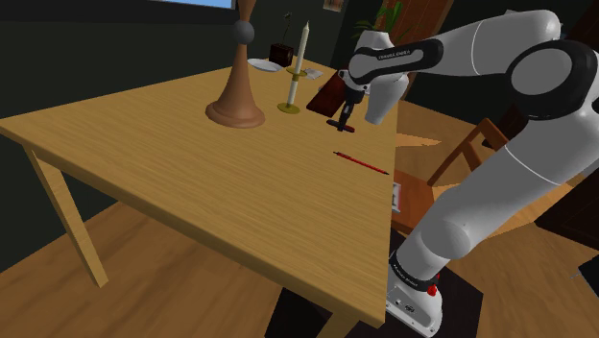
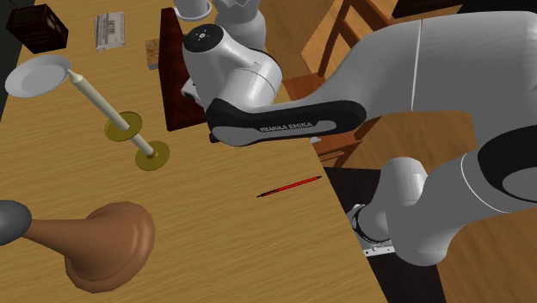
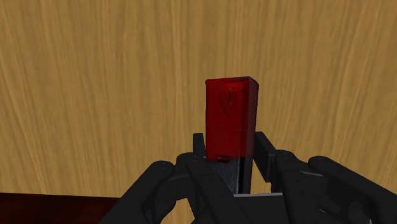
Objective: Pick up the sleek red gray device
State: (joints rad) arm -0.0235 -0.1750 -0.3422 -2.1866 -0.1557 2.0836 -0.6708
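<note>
One red-gray device [image 3: 230, 114] sat clamped between the gripper's [image 3: 231, 145] fingers over the table [image 1: 173, 163], near its stand-side edge, beside one dark red book [image 1: 326, 94]. One red pencil [image 1: 361, 162] and one candlestick [image 1: 296, 72] were nearby. Bare wood stretched toward the opposite edge.

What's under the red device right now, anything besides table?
Bare wooden tabletop shows beneath the red device, which the pincer clasps. The device's own body hides the spot directly below it, so contact with the tabletop cannot be judged.
</note>
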